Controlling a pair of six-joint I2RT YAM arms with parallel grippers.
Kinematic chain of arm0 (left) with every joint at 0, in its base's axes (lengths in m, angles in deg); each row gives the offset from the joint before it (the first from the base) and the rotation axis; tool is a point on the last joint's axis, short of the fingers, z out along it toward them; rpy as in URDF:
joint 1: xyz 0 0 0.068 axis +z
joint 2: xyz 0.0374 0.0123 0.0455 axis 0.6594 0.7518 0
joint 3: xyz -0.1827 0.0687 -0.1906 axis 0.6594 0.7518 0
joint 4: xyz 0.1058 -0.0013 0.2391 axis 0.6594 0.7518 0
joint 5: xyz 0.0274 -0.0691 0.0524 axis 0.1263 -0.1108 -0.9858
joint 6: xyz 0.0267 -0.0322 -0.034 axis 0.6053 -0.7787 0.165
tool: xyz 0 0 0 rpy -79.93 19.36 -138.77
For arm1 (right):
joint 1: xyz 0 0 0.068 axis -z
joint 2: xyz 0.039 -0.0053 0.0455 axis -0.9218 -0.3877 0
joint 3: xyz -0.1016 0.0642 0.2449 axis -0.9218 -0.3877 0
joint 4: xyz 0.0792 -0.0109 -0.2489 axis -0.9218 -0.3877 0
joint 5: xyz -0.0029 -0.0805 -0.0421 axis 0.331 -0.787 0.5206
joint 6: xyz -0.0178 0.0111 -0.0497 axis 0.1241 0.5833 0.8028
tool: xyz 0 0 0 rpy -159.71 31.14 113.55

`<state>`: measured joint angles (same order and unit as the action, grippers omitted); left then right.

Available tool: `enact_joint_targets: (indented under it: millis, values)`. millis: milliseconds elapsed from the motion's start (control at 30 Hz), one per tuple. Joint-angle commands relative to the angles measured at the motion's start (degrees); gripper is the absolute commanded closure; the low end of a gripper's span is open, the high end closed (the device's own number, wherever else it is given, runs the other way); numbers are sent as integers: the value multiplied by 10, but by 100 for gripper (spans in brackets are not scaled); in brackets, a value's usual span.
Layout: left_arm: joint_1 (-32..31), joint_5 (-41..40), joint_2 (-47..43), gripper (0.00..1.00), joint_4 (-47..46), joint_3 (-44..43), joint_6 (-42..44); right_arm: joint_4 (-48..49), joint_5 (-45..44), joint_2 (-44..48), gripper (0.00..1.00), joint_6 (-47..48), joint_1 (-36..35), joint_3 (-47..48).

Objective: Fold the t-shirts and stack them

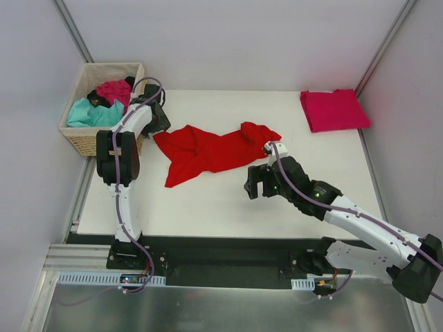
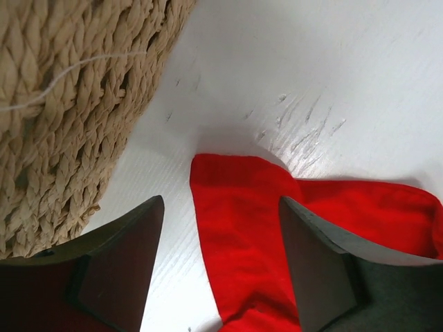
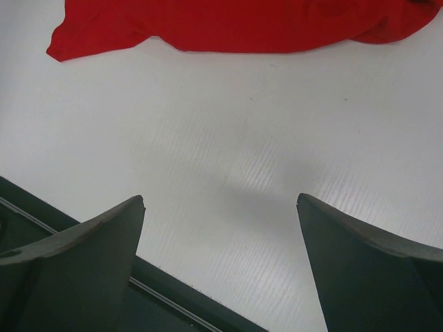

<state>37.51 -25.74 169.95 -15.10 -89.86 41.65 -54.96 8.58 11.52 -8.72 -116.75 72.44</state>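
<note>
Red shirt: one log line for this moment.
red shirt: crumpled, mid-table | left pincer: open, straddling its corner beside basket | right pincer: open above table | crimson shirt: folded, far-right corner

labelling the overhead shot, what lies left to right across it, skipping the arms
wicker basket → red t-shirt → folded crimson t-shirt
</note>
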Motion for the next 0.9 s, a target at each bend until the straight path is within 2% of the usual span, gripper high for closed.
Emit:
enact_joint_targets:
  millis: [0, 133, 567, 633, 767, 867]
  values:
    - [17, -3, 22, 36, 6, -28, -10, 11, -6, -5, 4, 3, -2, -2]
    - [23, 8, 37, 49, 7, -40, -16, 11, -5, -13, 4, 2, -3, 1]
    - [23, 14, 48, 61, 10, -22, -41, 23, 10, -36, 4, -4, -2, 3]
    - [23, 16, 50, 71, 15, -22, -43, 24, 10, -36, 4, -6, -2, 1]
    - [23, 24, 52, 81, 24, -27, -46, 23, 10, -30, 4, -7, -2, -2]
    - [23, 29, 53, 97, 30, -23, -49, 23, 11, -29, 4, -8, -2, -2]
